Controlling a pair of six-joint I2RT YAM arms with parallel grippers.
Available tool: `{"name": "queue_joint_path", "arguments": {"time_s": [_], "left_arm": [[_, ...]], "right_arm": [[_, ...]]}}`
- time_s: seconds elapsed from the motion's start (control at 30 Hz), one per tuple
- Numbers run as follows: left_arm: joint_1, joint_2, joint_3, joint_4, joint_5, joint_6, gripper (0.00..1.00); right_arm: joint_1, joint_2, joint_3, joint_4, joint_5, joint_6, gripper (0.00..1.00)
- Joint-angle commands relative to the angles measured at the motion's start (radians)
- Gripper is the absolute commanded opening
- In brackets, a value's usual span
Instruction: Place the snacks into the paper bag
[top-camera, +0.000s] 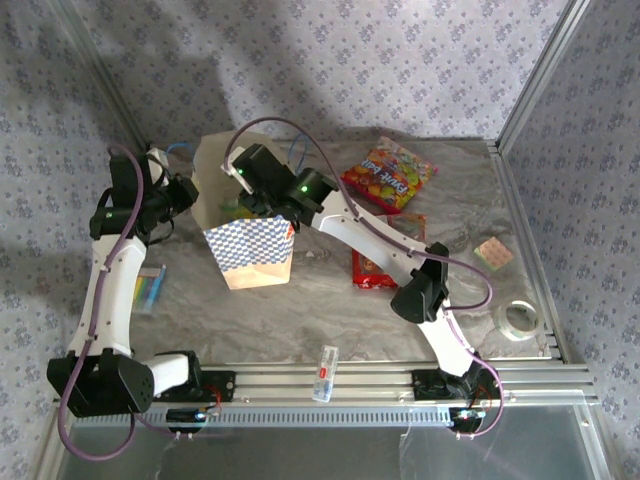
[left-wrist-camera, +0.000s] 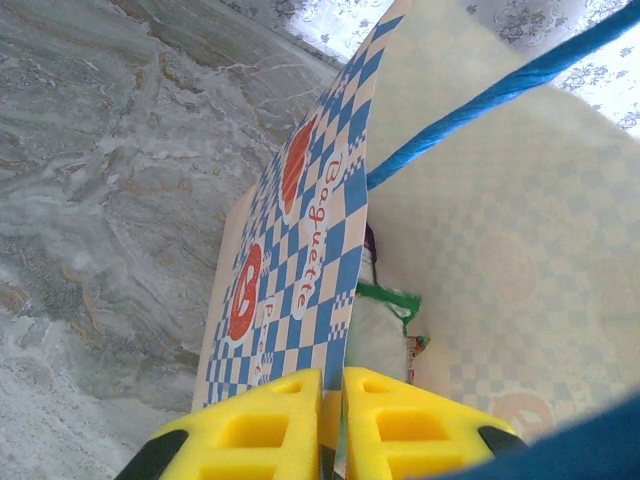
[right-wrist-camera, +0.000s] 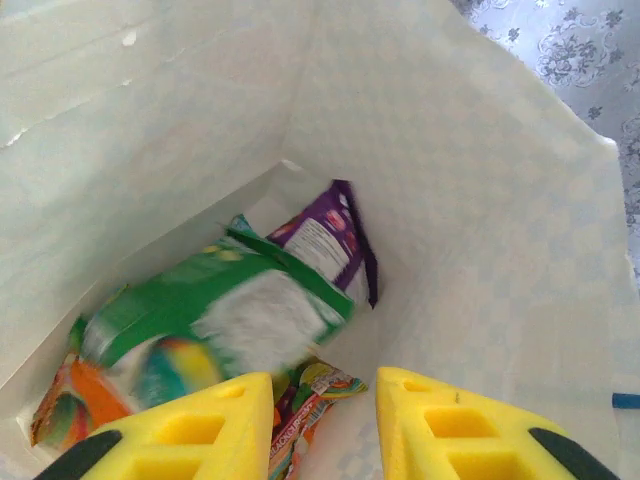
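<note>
The paper bag (top-camera: 250, 245) stands open at the table's left-centre, tan with a blue-and-white checkered band (left-wrist-camera: 300, 250). My left gripper (left-wrist-camera: 333, 420) is shut on the bag's side wall at its rim, by the blue cord handle (left-wrist-camera: 500, 95). Over the bag's mouth, my right gripper (right-wrist-camera: 325, 380) stands open with nothing between its fingers. Below it, inside the bag, lie a blurred green packet (right-wrist-camera: 220, 315), a purple packet (right-wrist-camera: 325, 240) and a multicoloured one (right-wrist-camera: 310, 395). On the table lie a red-orange snack packet (top-camera: 390, 175), a red one (top-camera: 380, 260) partly under the right arm, and a teal one (top-camera: 148, 288).
A small clear tube (top-camera: 325, 372) lies by the front rail. At the right sit a tan square pad (top-camera: 492, 253) and a tape roll (top-camera: 520, 318). Patterned walls close in the back and both sides.
</note>
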Motion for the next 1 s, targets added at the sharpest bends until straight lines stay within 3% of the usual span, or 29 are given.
{"name": "queue_joint_path", "arguments": {"time_s": [0.0, 0.43, 0.97], "left_arm": [[0.008, -0.017, 0.008, 0.002, 0.022, -0.007, 0.14], [0.008, -0.017, 0.013, -0.003, 0.026, -0.005, 0.15], [0.008, -0.012, 0.011, -0.003, 0.020, -0.007, 0.15]], "right_arm": [[0.000, -0.004, 0.036, -0.030, 0.029, 0.000, 0.33], [0.002, -0.021, 0.026, -0.042, 0.006, 0.009, 0.23], [0.005, -0.117, -0.059, -0.030, -0.093, 0.034, 0.26]]}}
